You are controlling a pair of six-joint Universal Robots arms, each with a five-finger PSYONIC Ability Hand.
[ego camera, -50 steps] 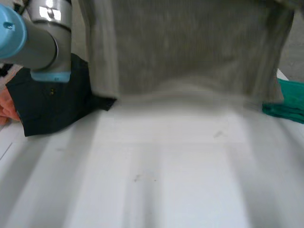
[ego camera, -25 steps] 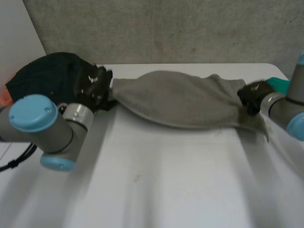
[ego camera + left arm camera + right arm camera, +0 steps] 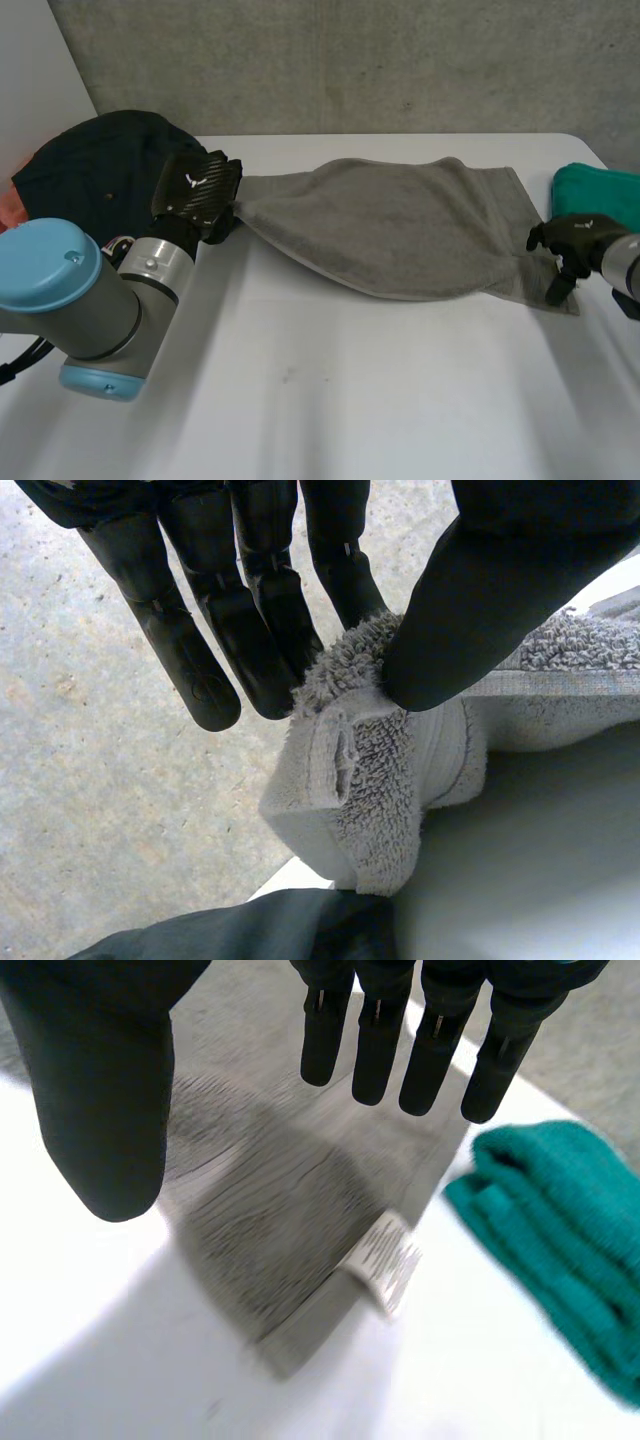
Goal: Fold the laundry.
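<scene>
At the left, beside a dark garment, the left hand pinches the grey towel by its corner, thumb against fingers. A second ago the towel hung high; now it lies on the table, towards the far side, ready for folding. Its long axis runs left to right. The right hand has let go, fingers straight above the labelled corner, near the green cloth.

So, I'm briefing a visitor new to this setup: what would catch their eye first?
The grey towel stretched across the white table, one corner pinched by the left hand. The right hand hovers open over the opposite corner, where a white label sticks out, beside a folded green towel.
</scene>
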